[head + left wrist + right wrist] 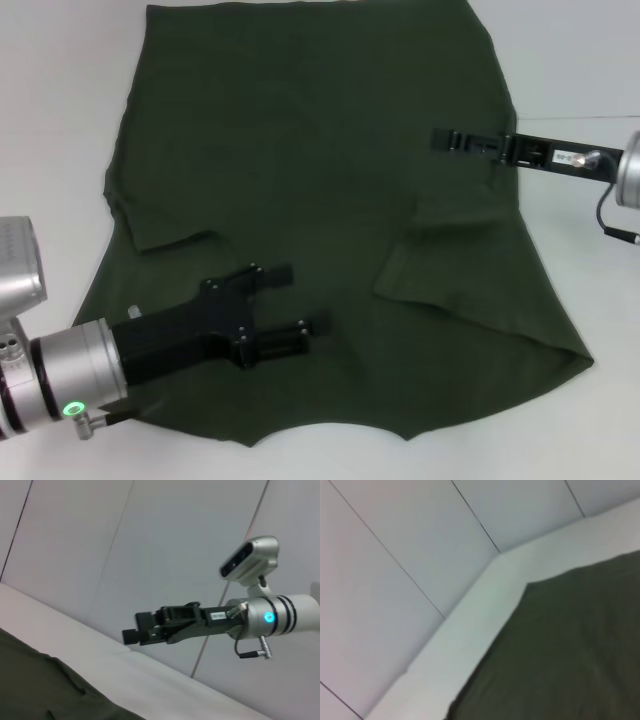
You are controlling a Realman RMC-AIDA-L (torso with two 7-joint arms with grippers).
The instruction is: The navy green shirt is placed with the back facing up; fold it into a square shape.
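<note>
The navy green shirt (pixel 320 170) lies spread flat on the white table (pixel 60 120), plain side up, with the collar notch at the near edge and the hem far. No lettering shows. My left gripper (pixel 302 298) is open and empty, low over the shirt near the collar on the left side. My right gripper (pixel 440 139) is turned edge-on over the shirt's right edge at mid-length. It also shows in the left wrist view (pixel 132 628), open, empty and raised off the table. The shirt's edge shows in the right wrist view (pixel 570 655).
Folds run across the shirt near both sleeves (pixel 160 243) (pixel 410 262). Bare white table (pixel 590 70) surrounds the shirt on the left and right. A grey panelled wall (pixel 150 540) stands behind the table.
</note>
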